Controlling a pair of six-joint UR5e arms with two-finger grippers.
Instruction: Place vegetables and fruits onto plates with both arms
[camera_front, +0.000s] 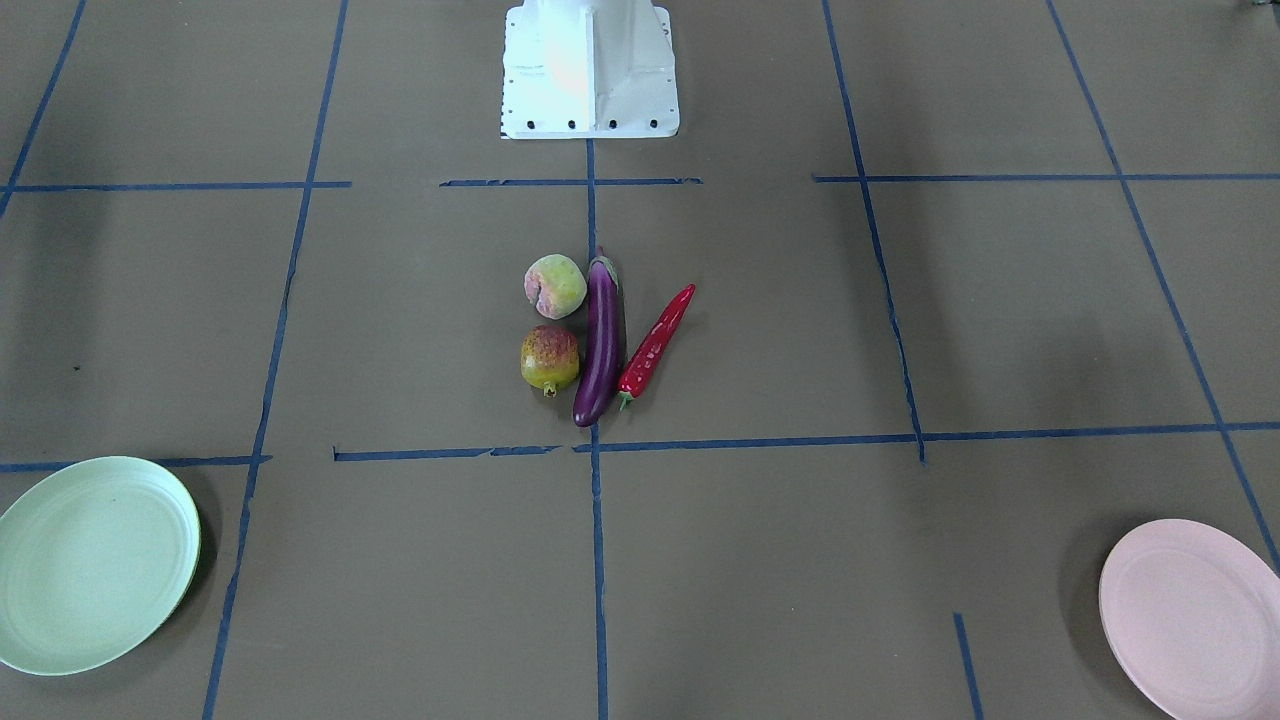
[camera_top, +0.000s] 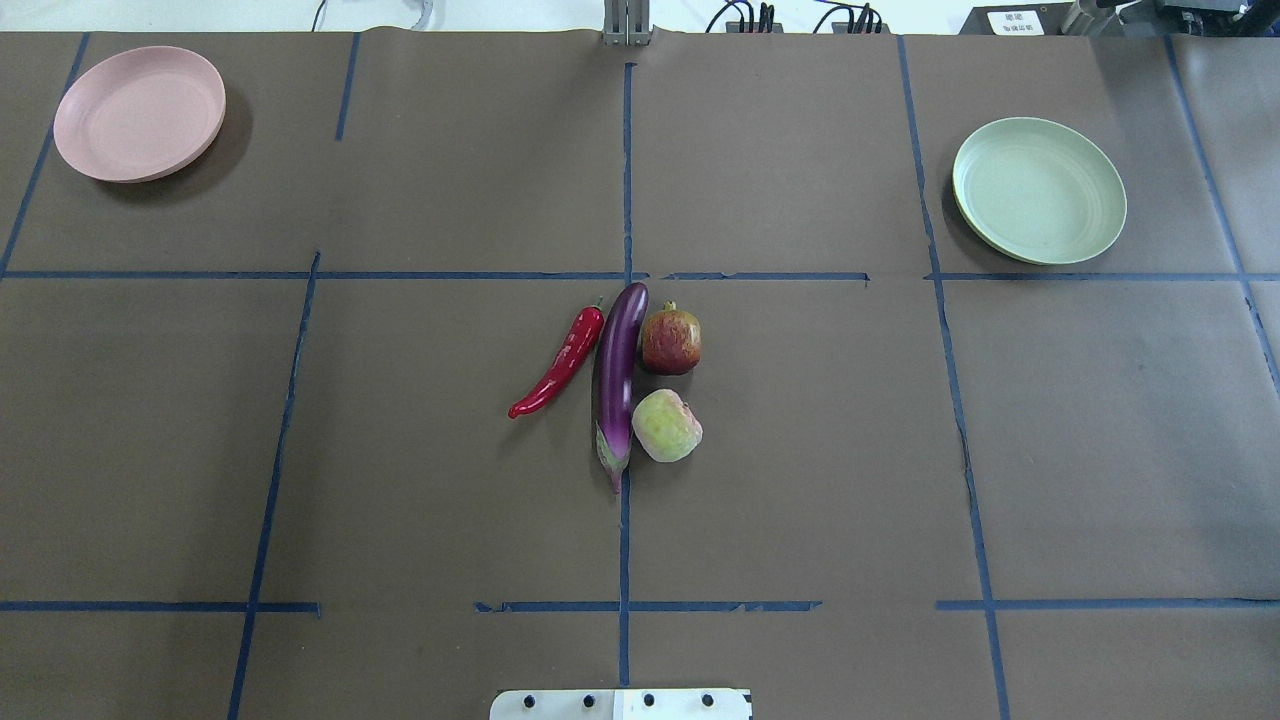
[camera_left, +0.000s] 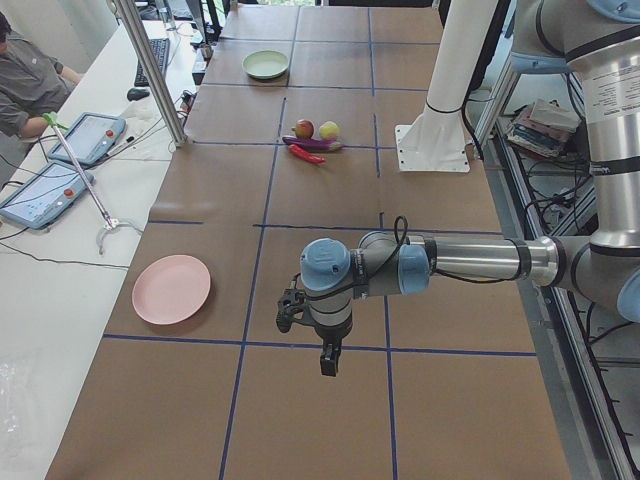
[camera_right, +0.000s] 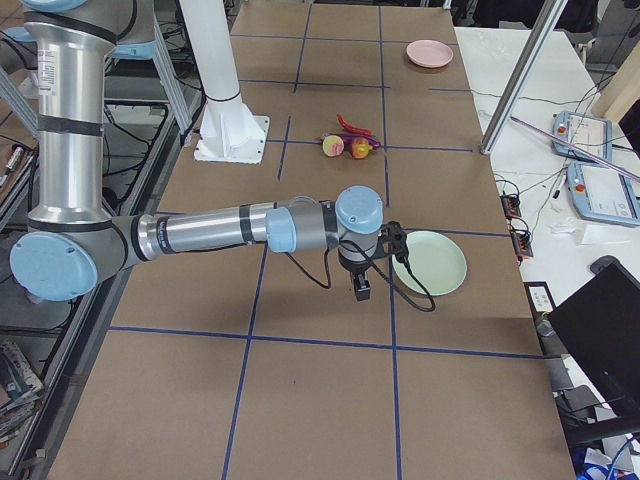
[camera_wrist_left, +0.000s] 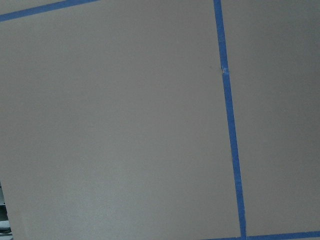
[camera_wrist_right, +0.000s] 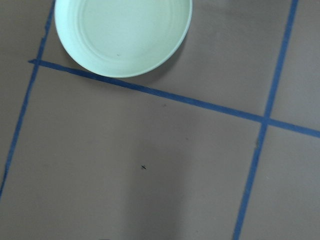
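In the middle of the table (camera_top: 400, 480) the eggplant (camera_top: 617, 375) lies lengthwise, with the chili pepper (camera_top: 562, 365) slanting on its left-arm side (stem end close to the eggplant). The pomegranate (camera_top: 670, 342) and peach (camera_top: 666, 426) are tucked against its other side. The pink plate (camera_top: 138, 112) sits far out on the robot's left and the green plate (camera_top: 1038, 190) far out on its right. The left gripper (camera_left: 329, 362) hangs near the pink plate and the right gripper (camera_right: 360, 290) just beside the green one. I cannot tell whether either one's fingers are apart or together.

The left arm (camera_left: 470, 260) and right arm (camera_right: 210, 232) are grey metal tubes with light-blue joint caps (camera_left: 325, 266) (black cables (camera_right: 403, 283) loop off the wrists).
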